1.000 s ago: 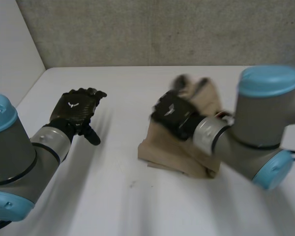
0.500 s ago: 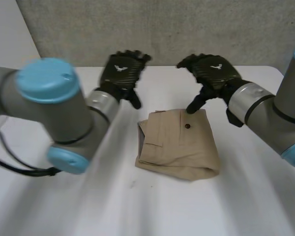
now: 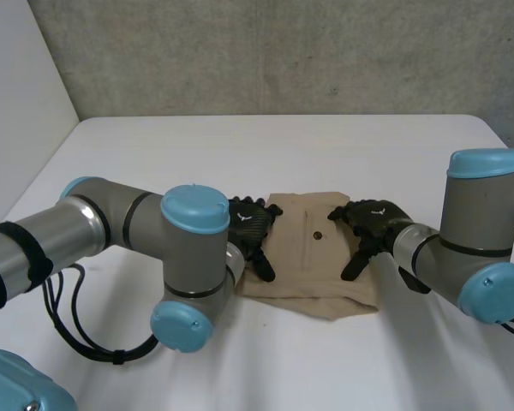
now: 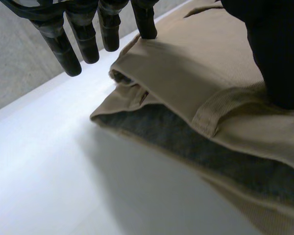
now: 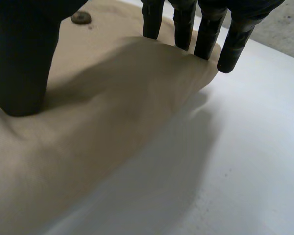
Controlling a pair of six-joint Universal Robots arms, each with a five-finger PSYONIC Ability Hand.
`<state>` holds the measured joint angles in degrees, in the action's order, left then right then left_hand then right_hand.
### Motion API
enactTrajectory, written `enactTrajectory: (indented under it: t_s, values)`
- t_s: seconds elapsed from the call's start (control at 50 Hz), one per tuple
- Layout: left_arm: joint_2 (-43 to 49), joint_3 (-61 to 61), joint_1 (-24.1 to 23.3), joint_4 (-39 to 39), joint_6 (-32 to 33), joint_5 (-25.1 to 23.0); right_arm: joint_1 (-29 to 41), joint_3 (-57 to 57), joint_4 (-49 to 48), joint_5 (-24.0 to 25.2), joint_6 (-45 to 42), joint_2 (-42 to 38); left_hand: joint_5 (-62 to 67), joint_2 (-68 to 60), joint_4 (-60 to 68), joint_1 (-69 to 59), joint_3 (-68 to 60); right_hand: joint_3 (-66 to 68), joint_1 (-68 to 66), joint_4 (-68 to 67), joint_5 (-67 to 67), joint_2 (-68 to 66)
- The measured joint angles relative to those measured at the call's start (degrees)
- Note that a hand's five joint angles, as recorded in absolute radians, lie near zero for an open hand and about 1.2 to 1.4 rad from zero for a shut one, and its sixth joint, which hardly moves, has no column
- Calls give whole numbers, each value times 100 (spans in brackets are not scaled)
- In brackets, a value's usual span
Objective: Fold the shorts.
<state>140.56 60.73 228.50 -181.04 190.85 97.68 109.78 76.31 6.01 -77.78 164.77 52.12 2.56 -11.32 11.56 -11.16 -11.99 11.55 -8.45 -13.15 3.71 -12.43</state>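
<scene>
The tan shorts (image 3: 313,257) lie folded in a compact rectangle at the table's middle, a dark button (image 3: 318,235) facing up. My left hand (image 3: 250,224) rests open on their left edge; in the left wrist view its fingers (image 4: 88,39) are straight, one tip touching the cloth (image 4: 196,73), which shows stacked layers and a grey inner side. My right hand (image 3: 373,218) rests open on the right edge; in the right wrist view its fingers (image 5: 206,34) reach the rounded fold of the shorts (image 5: 98,127) and its thumb (image 5: 24,58) presses down beside the button (image 5: 81,18).
The white table (image 3: 240,154) runs back to a grey wall. My left arm's elbow (image 3: 188,257) sits close to the shorts' front left corner. My right arm's elbow (image 3: 488,257) stands at the right, near the table's edge.
The right hand let go of the shorts and opened. Both hands rose toward the far side, then came down onto the shorts' left and right edges. The shorts now lie flatter.
</scene>
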Motion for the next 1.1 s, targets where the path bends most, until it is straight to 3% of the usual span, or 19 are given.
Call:
enactTrajectory:
  t_s: [0.18, 0.4, 0.48, 0.62, 0.74, 1.1]
  values:
    - [-488, 82, -89, 279, 107, 43, 54, -89, -7, -48, -500, 250, -2, 0, 0, 39, 0, -25, 49, 0, -16, 0]
    - [-2328, 370, -49, 288, 89, 28, 71, -360, -277, -510, -226, 1599, -2, 0, 0, 39, 0, -25, 49, 0, -25, 0]
    - [-3472, 641, 456, 326, 20, 76, 44, -389, -639, -1256, 71, 2395, -3, 0, 1, 39, 0, -25, 49, 0, -25, 0]
    - [-4591, 1021, 1593, 1083, -590, 22, 6, -442, -378, -1751, 165, 2949, -2, 0, 0, 39, 0, -25, 49, 0, -25, 0]
    - [-4833, 1299, 1979, 1659, -968, -214, 2, -545, 150, -1766, 153, 3002, -2, 0, 0, 39, 0, -25, 49, 0, -25, 0]
    - [-4842, 1435, 1934, 1560, -1010, -331, 18, -260, 272, -1360, 146, 2983, -2, 0, 0, 39, 0, -25, 49, 0, -25, 0]
